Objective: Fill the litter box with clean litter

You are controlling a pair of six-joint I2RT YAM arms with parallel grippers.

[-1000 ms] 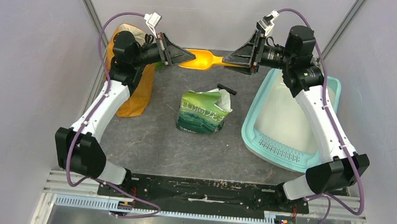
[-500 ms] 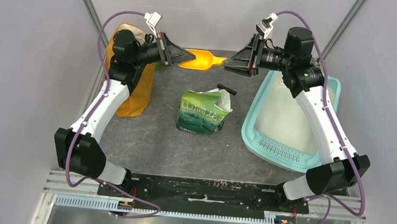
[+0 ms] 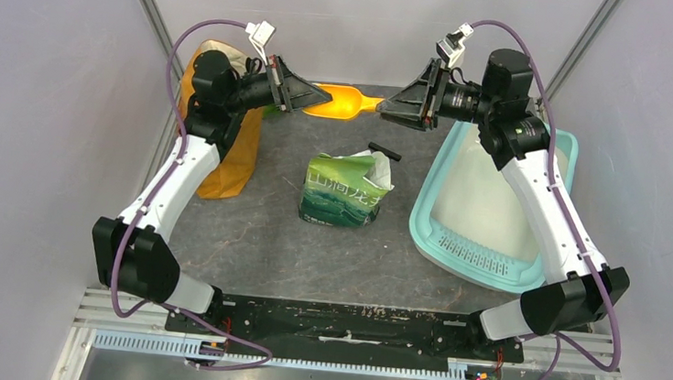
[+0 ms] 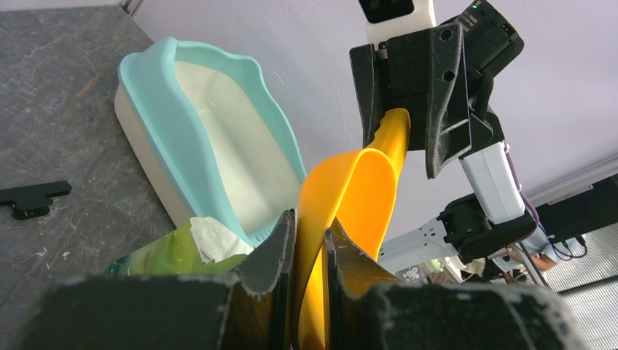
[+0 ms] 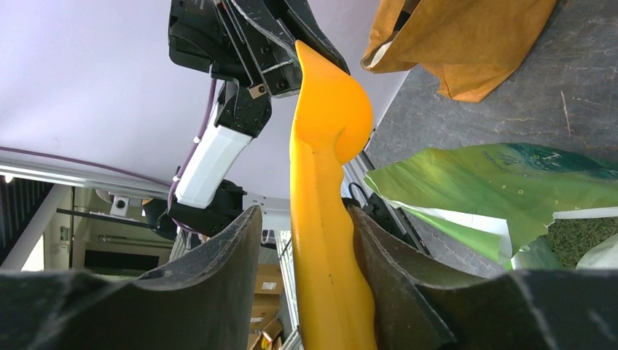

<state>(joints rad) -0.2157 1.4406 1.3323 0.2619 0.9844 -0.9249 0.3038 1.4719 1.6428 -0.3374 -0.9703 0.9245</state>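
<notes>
Closest in, the green litter bag [image 3: 343, 195] sits with its top open. A speckled patch in its mouth looks like the litter [image 5: 572, 240], though I can't be sure. Right of the bag is the litter box [image 3: 479, 202], with no litter showing on its floor. Just behind the bag lies a black clip [image 3: 384, 151].

Further back and above the bag, the orange scoop [image 3: 341, 101] hangs between both arms. The left gripper [image 3: 309, 96] is clamped on the bowl end. The right gripper [image 3: 384, 109] straddles the handle with a gap on one side, so it isn't squeezing.

Looks like a scoop handover to me. Next, the right needs a firm pinch on the handle before the left lets go, then it can dip into the bag.
</notes>
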